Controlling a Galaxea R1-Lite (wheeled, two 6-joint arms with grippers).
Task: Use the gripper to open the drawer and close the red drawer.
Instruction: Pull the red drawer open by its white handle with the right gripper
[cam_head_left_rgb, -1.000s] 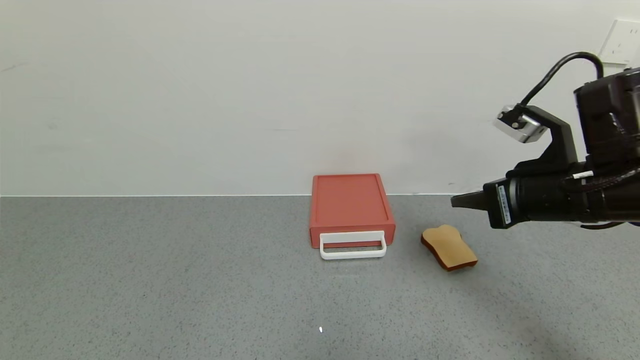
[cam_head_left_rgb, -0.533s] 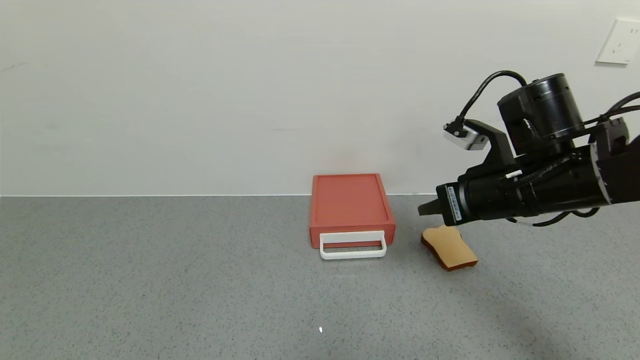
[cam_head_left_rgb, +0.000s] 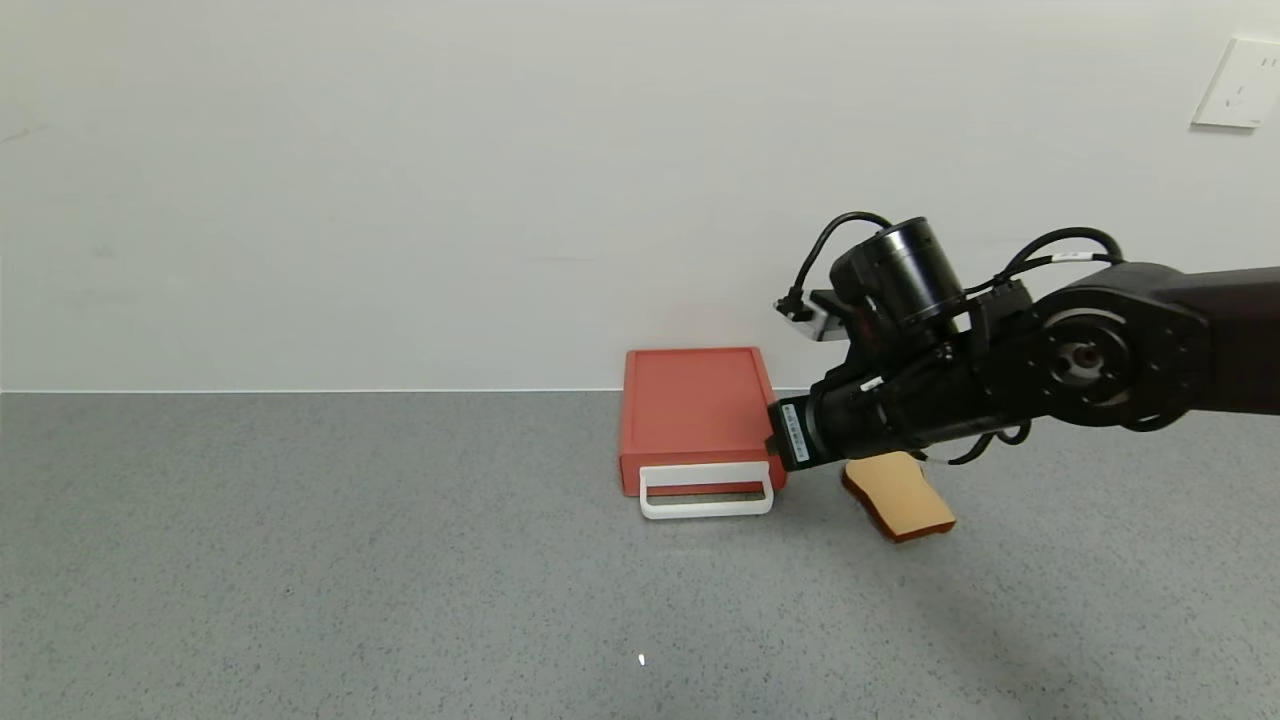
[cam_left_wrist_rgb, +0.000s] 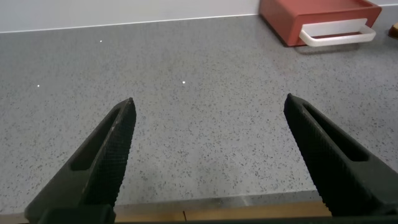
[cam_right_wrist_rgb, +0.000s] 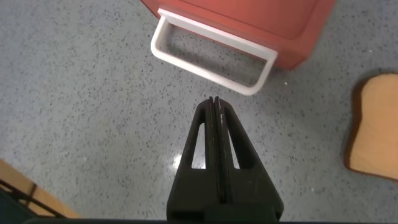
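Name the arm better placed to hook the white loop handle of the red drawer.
Right. The right gripper, fingers shut, hangs just above and in front of the white rectangular loop handle of the small flat terracotta-red plastic drawer. The left gripper is open, farther off over the speckled grey table.

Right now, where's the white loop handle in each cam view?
Head: white loop handle at centre, on the red drawer's front; right pincer by its right end.
Left wrist: upper right corner, far beyond the open left pincer.
Right wrist: top centre, just past the shut pincer.
Shared landmark: the red drawer.
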